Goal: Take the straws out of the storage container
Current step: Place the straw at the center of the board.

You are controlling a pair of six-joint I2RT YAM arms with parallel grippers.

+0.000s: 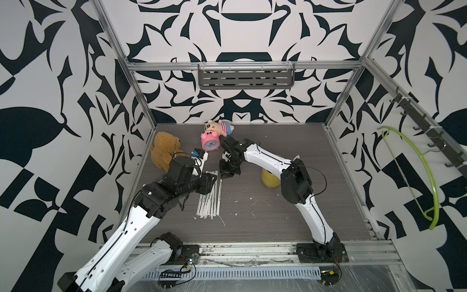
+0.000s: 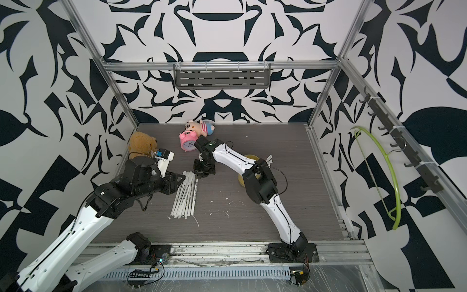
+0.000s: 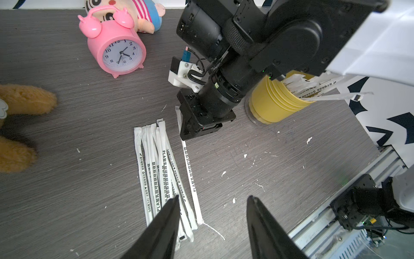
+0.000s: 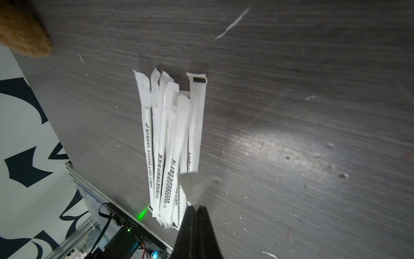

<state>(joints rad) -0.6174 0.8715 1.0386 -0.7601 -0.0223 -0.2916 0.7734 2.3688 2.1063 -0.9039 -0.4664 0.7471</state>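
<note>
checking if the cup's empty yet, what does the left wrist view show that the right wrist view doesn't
Left wrist only: yellow ridged plastic cup with paper-wrapped straws inside, round pink alarm clock, open left gripper. Right wrist only: white wrapper end pinched in the shut right gripper. Both: pile of white paper-wrapped straws on the dark wood-grain table, brown plush toy.

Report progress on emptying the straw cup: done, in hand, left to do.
Done: a pile of straws lies flat on the table. In hand: the right gripper is shut on the wrapper tip of a single straw lying beside that pile; the left gripper is open and empty above the pile. Left: several straws stick out of the yellow cup.
</note>
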